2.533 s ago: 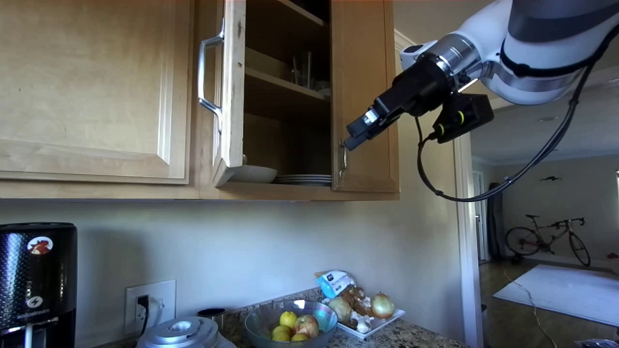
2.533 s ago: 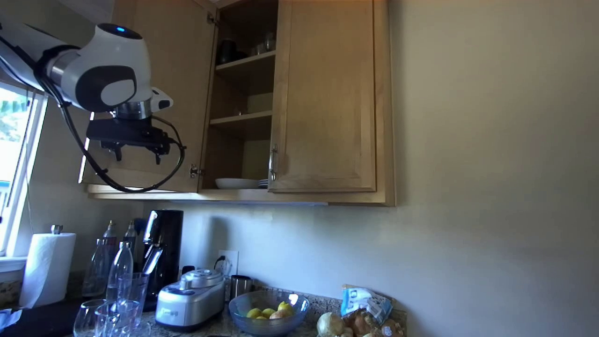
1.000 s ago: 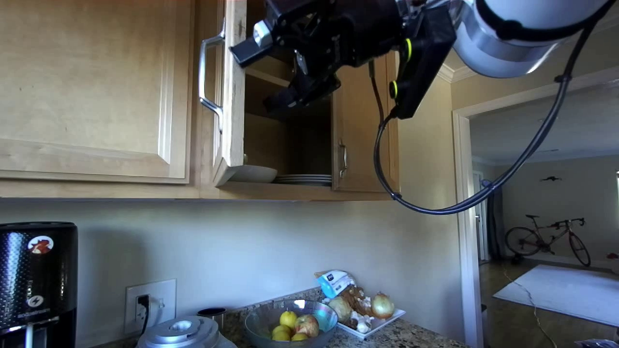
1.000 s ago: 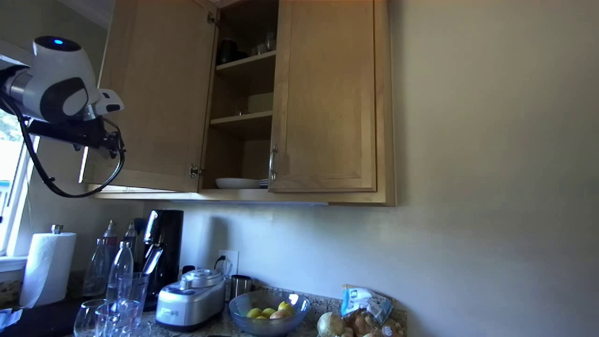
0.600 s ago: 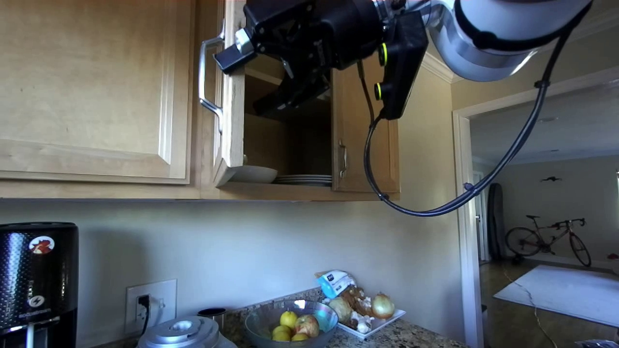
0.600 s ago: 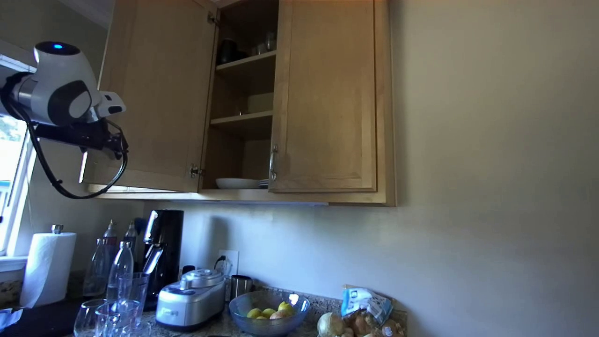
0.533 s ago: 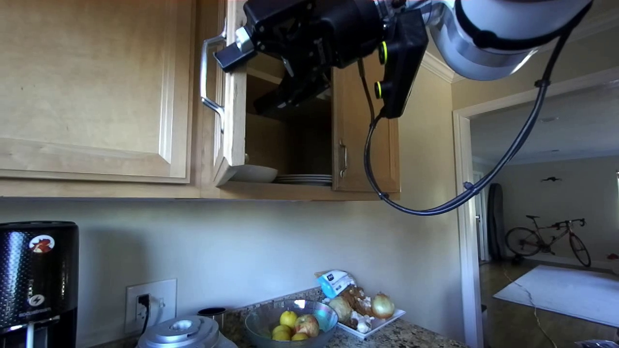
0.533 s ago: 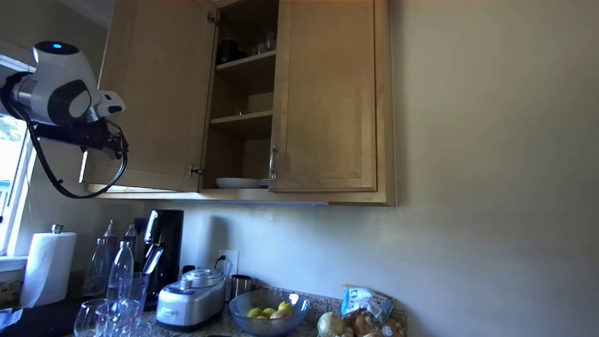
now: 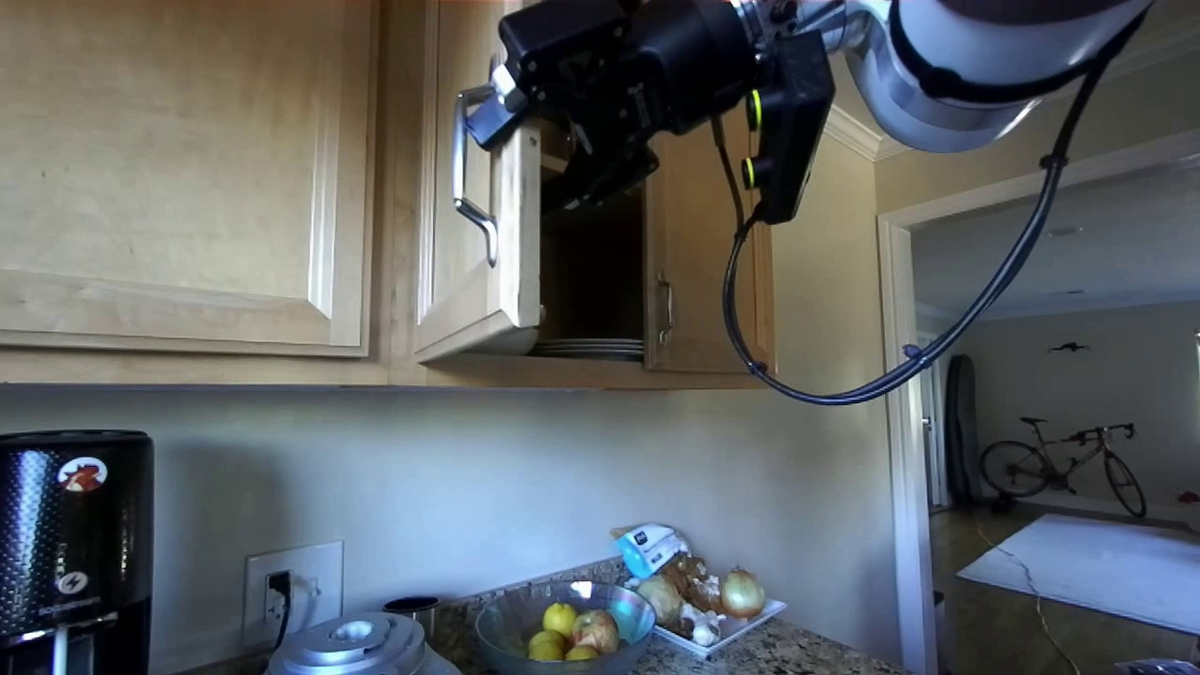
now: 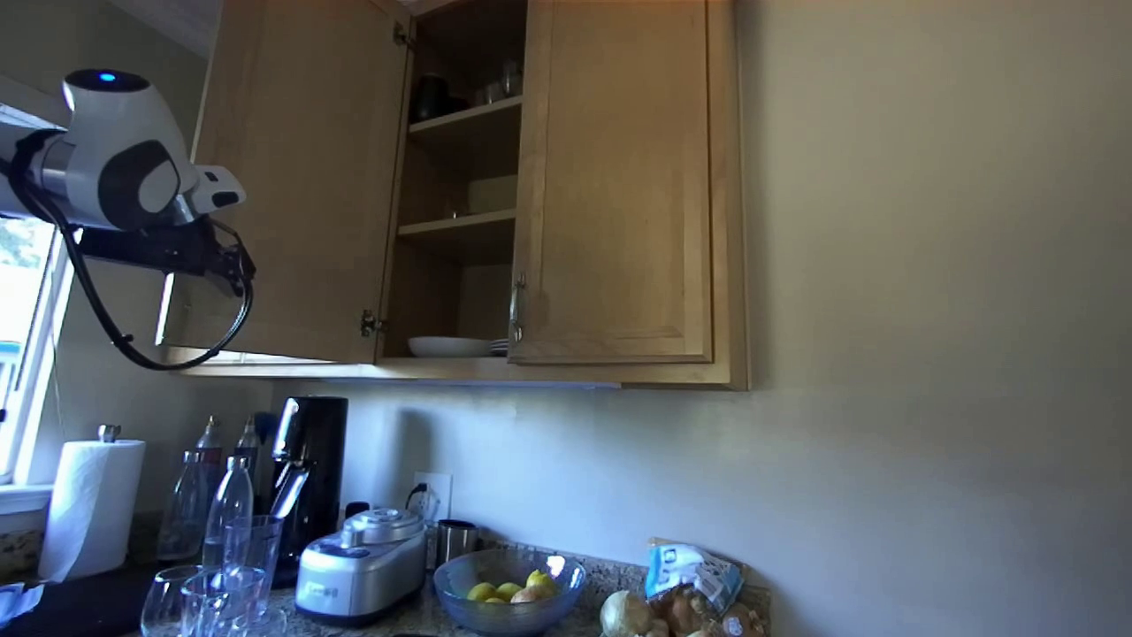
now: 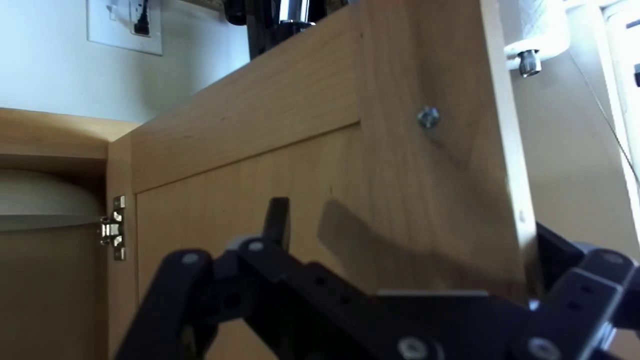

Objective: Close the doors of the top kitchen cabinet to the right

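The top kitchen cabinet (image 9: 600, 373) is honey wood; white dishes and glasses stand on its shelves (image 10: 460, 118). Its left door (image 9: 469, 295) stands part open, with its silver handle (image 9: 459, 155) facing out; its inner side shows in the other views (image 10: 292, 177) (image 11: 240, 145). The right door (image 9: 703, 309) lies shut, also seen in an exterior view (image 10: 619, 195). My gripper (image 9: 525, 155) is open around the left door's free edge. In the wrist view the gripper (image 11: 415, 235) has one finger inside the door, apart from it; the other is outside, partly hidden by the edge.
A wider cabinet door (image 9: 169, 169) is at the left. Below on the counter are a black machine (image 9: 75, 544), a silver appliance (image 10: 358, 566), a fruit bowl (image 10: 508, 593), onions (image 10: 625, 612) and glasses (image 10: 168, 602). A paper towel roll (image 10: 93, 509) stands by the window.
My gripper has come from the right to the left door's edge. In the last half second the left door has swung partly inward, moving with the gripper. The right door has not moved.
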{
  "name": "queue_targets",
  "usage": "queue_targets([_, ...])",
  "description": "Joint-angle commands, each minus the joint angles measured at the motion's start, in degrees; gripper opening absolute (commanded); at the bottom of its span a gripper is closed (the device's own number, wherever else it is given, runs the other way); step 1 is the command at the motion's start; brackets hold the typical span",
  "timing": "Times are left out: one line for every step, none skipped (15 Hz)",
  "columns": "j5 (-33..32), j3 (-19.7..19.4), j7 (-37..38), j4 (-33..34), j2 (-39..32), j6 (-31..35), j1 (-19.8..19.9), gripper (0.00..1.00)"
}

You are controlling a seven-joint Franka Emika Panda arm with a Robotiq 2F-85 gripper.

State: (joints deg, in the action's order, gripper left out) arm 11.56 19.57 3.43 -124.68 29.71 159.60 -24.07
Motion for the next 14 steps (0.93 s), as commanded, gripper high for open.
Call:
queue_targets([-1.35,-3.88,1.69,-3.66,6.12,-2.91,3.71,1.0])
queue_targets([-1.26,-4.8,1.76,-4.64,7.78,-3.93,4.18,1.0])
queue_targets([-1.22,-5.65,1.65,-5.52,9.38,-5.19,4.43,1.0])
queue_targets([-1.42,-6.43,1.66,-6.43,11.03,-6.13,5.21,1.0])
queue_targets([-1.66,-7.12,1.69,-7.06,12.58,-7.28,6.14,1.0])
queue_targets([-1.71,-7.94,1.58,-7.78,13.97,-8.21,7.01,1.0])
queue_targets([-1.8,-8.71,1.45,-8.5,15.29,-9.44,8.0,1.0])
queue_targets([-1.89,-9.39,1.42,-9.23,16.5,-10.24,9.17,1.0])
queue_targets([-2.08,-9.98,1.49,-9.68,17.37,-10.91,10.48,1.0])
queue_targets([-2.24,-10.56,1.45,-10.08,17.98,-11.34,11.57,1.0])
queue_targets([-2.32,-11.23,1.4,-10.36,18.29,-11.65,12.64,1.0])
queue_targets([-2.6,-11.62,1.55,-10.49,18.36,-11.75,13.97,1.0])
queue_targets([-2.73,-12.09,1.61,-10.53,18.21,-11.74,15.07,1.0])
queue_targets([-2.89,-12.39,1.78,-10.46,18.03,-11.63,16.17,1.0])
